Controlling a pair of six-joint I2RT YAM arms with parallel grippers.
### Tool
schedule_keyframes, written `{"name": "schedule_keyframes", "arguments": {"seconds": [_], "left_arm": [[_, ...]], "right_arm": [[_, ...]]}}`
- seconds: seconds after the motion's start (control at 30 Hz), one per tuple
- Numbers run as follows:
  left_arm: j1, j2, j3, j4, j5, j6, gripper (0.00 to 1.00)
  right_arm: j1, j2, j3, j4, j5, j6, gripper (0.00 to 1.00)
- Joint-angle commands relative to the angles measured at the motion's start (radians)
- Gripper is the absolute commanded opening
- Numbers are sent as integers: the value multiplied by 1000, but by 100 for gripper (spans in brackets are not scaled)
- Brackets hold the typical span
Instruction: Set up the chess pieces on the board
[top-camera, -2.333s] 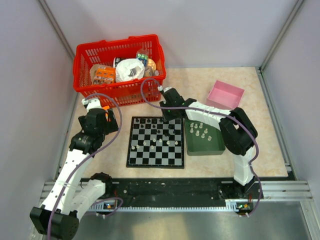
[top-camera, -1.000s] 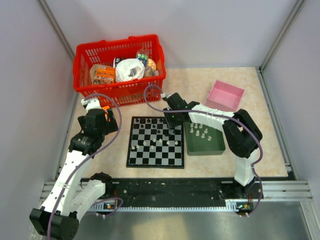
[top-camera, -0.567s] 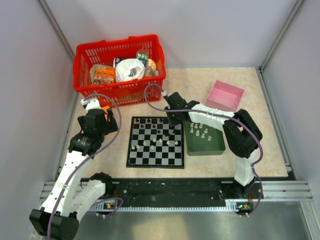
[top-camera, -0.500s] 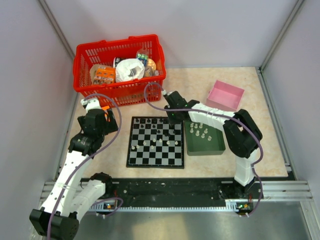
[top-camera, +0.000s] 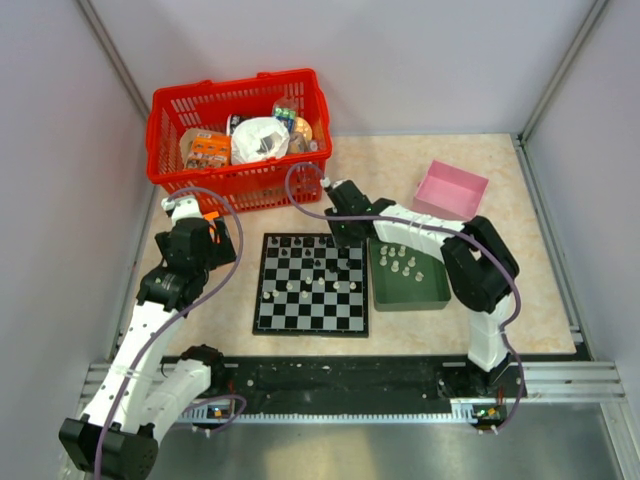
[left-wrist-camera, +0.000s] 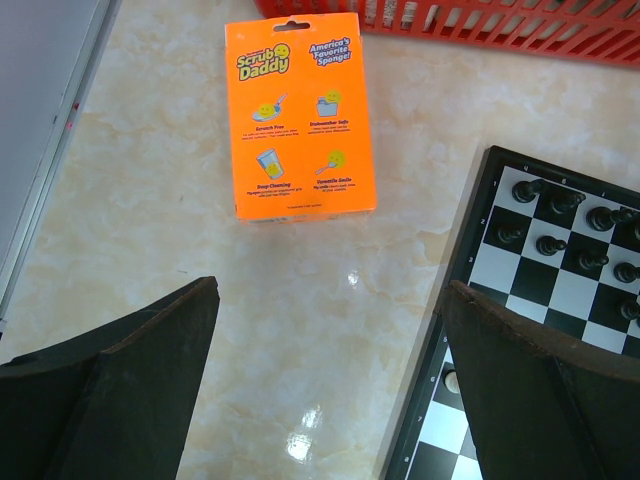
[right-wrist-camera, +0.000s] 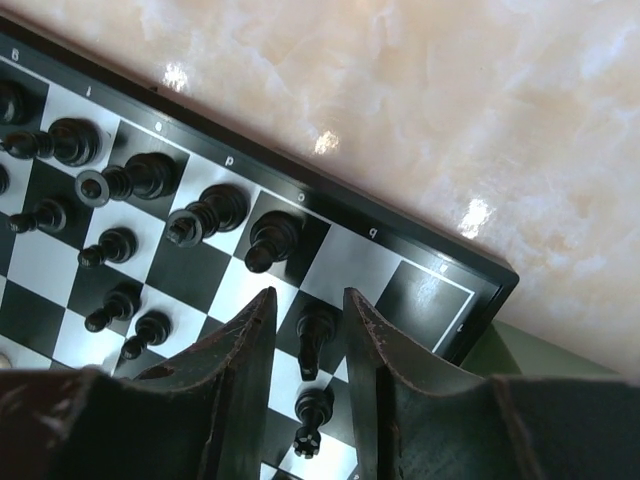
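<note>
Your right claw (right-wrist-camera: 310, 297), slightly spread, straddles an upright black piece (right-wrist-camera: 316, 335); pale chess pieces (top-camera: 400, 262) lie at its four o'clock.

From above I cannot tell the types of the tiny black and pale chess pieces (top-camera: 396, 266); my right tool (top-camera: 346, 240) hides the far-right corner of the flat checkered board (top-camera: 310, 305).

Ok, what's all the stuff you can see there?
board: one, checkered, table middle.
black chess pieces: many, board's far rows.
green tray: one, right of board.
white chess pieces: several, in the tray; several on the board.
pink box: one, far right.
red basket: one, far left, packs inside.
Scrub Daddy sponge box: one, orange, left of board.
left claw: one, black, open over the table.
right claw: one, black, slightly open over a black piece.
</note>
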Motion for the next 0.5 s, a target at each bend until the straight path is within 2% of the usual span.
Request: {"name": "schedule_keyframes", "arguments": {"seconds": [0.0,0.23,0.47], "left_arm": [[-3,-20,15,22,-17,10,99],[-3,-18,13,22,-14,10,99],[-3,-21,13,20,-15,8,99]], "right_arm": [[4,-71,-34,42,-40,0,34],[4,-85,-70,33,-45,5,33],[4,-74,-65,34,-15,5,22]]}}
